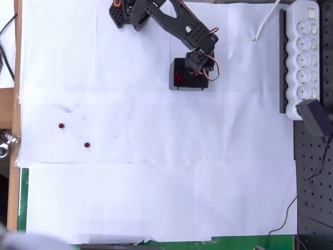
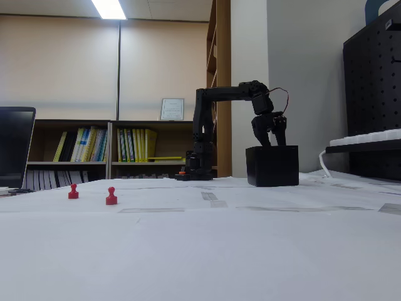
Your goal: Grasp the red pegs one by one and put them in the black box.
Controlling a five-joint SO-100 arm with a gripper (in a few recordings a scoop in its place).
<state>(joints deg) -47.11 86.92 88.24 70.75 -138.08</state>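
The table (image 1: 156,198) is covered with white paper sheets, and a white power strip (image 1: 304,57) is laid along its right edge in the overhead view. The black arm (image 1: 171,21) is stretched from its base at the top of that view to the black box (image 1: 178,87), which is set near the top centre of the paper; in the fixed view the box (image 2: 272,166) is seen to the right of the arm's base. The gripper (image 2: 270,140) is held pointing down just above the box's open top, with its fingers parted a little and nothing visibly held between them (in the overhead view the gripper (image 1: 199,73) is seen over the box's right half). Red is glimpsed inside the box at its left side, though separate pegs cannot be counted there. Two red pegs are left standing upright on the paper well apart from the box: one (image 1: 61,126) farther left, the other (image 1: 87,145) near it, lower and to the right.
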